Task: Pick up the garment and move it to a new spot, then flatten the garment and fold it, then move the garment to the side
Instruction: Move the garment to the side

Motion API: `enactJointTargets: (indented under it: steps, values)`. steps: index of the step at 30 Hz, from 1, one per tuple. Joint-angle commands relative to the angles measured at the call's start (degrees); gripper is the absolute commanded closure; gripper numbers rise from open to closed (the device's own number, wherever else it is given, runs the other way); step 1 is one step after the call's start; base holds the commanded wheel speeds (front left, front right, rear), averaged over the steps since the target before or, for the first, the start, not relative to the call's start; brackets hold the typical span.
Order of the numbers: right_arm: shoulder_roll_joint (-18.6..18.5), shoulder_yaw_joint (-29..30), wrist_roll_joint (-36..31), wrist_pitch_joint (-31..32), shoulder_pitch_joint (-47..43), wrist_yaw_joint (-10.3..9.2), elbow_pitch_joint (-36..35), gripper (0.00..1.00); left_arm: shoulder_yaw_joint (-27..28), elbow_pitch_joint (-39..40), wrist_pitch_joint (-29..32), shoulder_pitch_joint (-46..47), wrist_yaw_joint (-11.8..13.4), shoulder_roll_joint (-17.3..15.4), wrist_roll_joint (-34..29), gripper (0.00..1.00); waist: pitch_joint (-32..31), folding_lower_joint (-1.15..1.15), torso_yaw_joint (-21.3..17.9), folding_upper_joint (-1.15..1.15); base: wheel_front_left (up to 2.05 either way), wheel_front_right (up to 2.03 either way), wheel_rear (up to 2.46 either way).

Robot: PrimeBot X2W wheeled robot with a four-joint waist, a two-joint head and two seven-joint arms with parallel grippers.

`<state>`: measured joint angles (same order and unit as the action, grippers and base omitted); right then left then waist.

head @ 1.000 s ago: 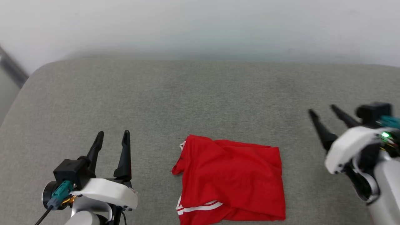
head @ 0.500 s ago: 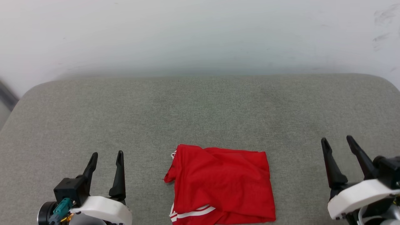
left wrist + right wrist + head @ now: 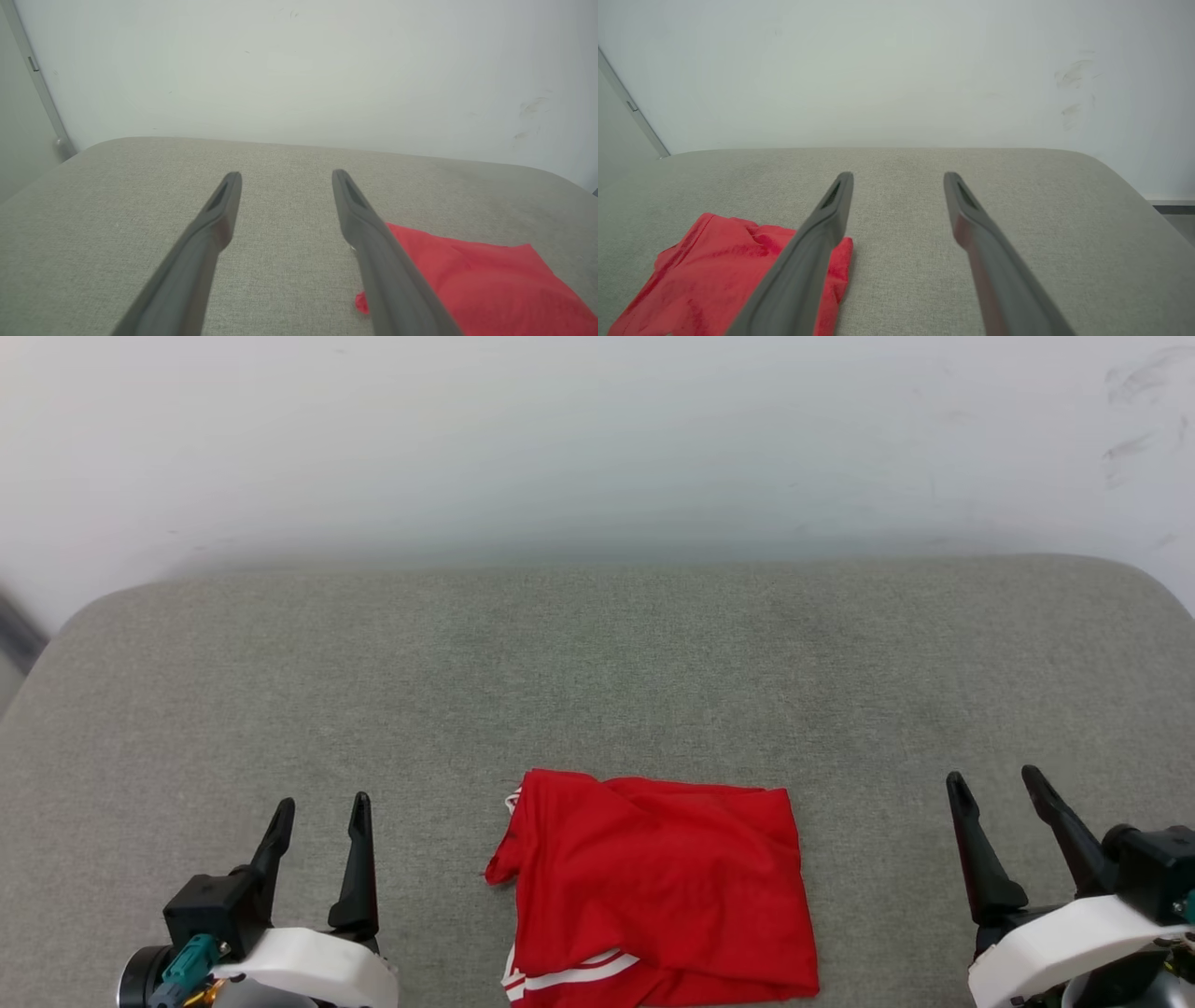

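The garment (image 3: 653,887) lies folded into a red rectangle with a white striped trim at its near edge, on the grey cushioned surface (image 3: 597,672) near my front. It also appears at the lower right in the left wrist view (image 3: 467,280) and at the lower left in the right wrist view (image 3: 714,270). My left gripper (image 3: 320,803) stands open to the garment's left, apart from it. On the garment's right my right gripper (image 3: 994,779) is open too, with nothing between its fingers. Neither touches the cloth.
A pale wall (image 3: 597,439) rises right behind the cushion's far edge. The cushion's rounded corners fall away at the far left (image 3: 65,625) and far right (image 3: 1167,588). Bare grey fabric stretches beyond the garment.
The camera has tilted, so the whole picture sits lower. The right gripper has swung from a tilted pose at the far right to pointing forward. The garment lies as before.
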<state>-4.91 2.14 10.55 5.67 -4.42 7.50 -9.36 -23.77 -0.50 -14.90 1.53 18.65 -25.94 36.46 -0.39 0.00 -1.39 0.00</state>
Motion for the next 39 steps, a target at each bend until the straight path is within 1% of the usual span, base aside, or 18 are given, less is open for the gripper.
enactJointTargets:
  steps: [1, 5, 9, 11, 15, 17, 19, 22, 24, 29, 34, 35, 36, 37, 39]
  values:
    - [0.39, 0.32, 0.45, 0.47, -0.26, -0.02, 0.34, 0.00, 0.31, -0.12, -0.40, -0.45, -0.13, 0.27, -0.36, 0.00, 0.00, 0.00, -0.07, 0.00, 0.00, 0.00, 0.00]
    - [0.63, 1.96, 3.52, 2.41, 1.03, -0.01, 3.55, 0.00, 1.64, 0.75, -0.40, -0.36, -0.51, 0.85, -1.20, 0.00, 0.13, 0.00, -0.14, 0.00, 0.00, 0.00, 0.00]
    - [-0.78, 4.98, 8.88, 5.53, 3.45, -0.02, 8.52, 0.00, 2.78, 1.41, -0.40, 0.52, -1.07, 1.86, -2.30, 0.00, 0.83, 0.00, 0.81, 0.00, 0.00, 0.00, 0.00]
    - [-2.41, 7.26, 12.08, 8.01, 5.06, -0.02, 11.74, 0.00, 3.28, 1.73, -0.40, 1.14, -1.42, 2.55, -2.94, 0.00, 1.64, 0.00, 1.66, 0.00, 0.00, 0.00, 0.00]
    - [-5.50, 9.98, 18.40, 15.73, 8.40, -0.01, 19.07, 0.00, 4.66, 2.45, -0.38, 2.44, -2.62, 4.19, -4.40, 0.00, 3.60, 0.00, 4.07, 0.00, 0.00, 0.00, 0.00]
    - [-6.77, 9.81, 21.60, 20.49, 9.79, -0.01, 22.25, 0.00, 5.34, 2.64, -0.34, 3.14, -3.15, 5.02, -5.18, 0.00, 4.61, 0.00, 5.43, 0.00, 0.00, 0.00, 0.00]
    - [-7.19, 9.51, 24.87, 25.05, 11.08, -0.01, 25.00, 0.00, 6.16, 2.66, -0.35, 3.71, -3.88, 6.03, -5.85, 0.00, 5.62, 0.00, 6.67, 0.00, 0.00, 0.00, 0.00]
    - [-5.81, 8.70, 29.43, 31.62, 12.63, -0.01, 28.45, 0.00, 7.10, 2.62, -0.34, 4.10, -4.95, 7.20, -6.77, 0.00, 7.19, 0.00, 8.26, 0.00, 0.00, 0.00, 0.00]
    - [-4.24, 7.76, 33.36, 35.37, 13.85, -0.01, 30.21, 0.00, 7.95, 2.62, -0.34, 4.55, -5.60, 7.95, -7.50, 0.00, 8.33, 0.00, 9.18, 0.00, 0.00, 0.00, 0.00]
    - [-1.92, 4.46, 40.03, 38.43, 15.85, -0.05, 33.08, 0.00, 9.37, 2.09, -0.34, 5.26, -7.48, 9.40, -8.98, 0.00, 11.09, 0.00, 10.94, 0.00, 0.00, 0.00, 0.00]
    - [-1.12, 1.07, 43.87, 41.03, 16.13, -0.14, 37.45, 0.00, 10.64, 1.17, -0.34, 6.03, -9.08, 10.30, -10.22, 0.00, 12.15, 0.00, 11.73, 0.00, 0.00, 0.00, 0.00]
    - [-1.27, 0.40, 44.04, 41.25, 16.14, -0.16, 38.18, 0.20, 10.84, 1.01, -0.34, 6.00, -9.33, 10.53, -10.43, 0.00, 12.20, 0.00, 11.77, 0.00, 0.00, 0.00, 0.00]
    - [-1.27, -0.03, 44.43, 41.21, 16.16, -0.28, 38.62, 0.67, 11.05, 0.88, -0.34, 6.00, -9.59, 10.69, -10.68, 0.00, 12.19, 0.00, 11.73, 0.00, 0.00, 0.00, 0.00]
    - [-1.24, -0.46, 44.86, 40.74, 16.40, -0.34, 38.69, 1.00, 11.29, 0.74, -0.34, 5.94, -9.64, 10.87, -10.81, 0.00, 12.08, 0.00, 11.60, 0.00, 0.00, 0.00, 0.00]
    - [-1.99, -1.33, 44.83, 39.25, 17.11, -0.31, 37.92, 1.00, 11.68, 0.35, -0.34, 5.47, -9.86, 11.05, -11.25, 0.00, 11.40, 0.00, 11.08, 0.00, 0.00, 0.00, 0.00]
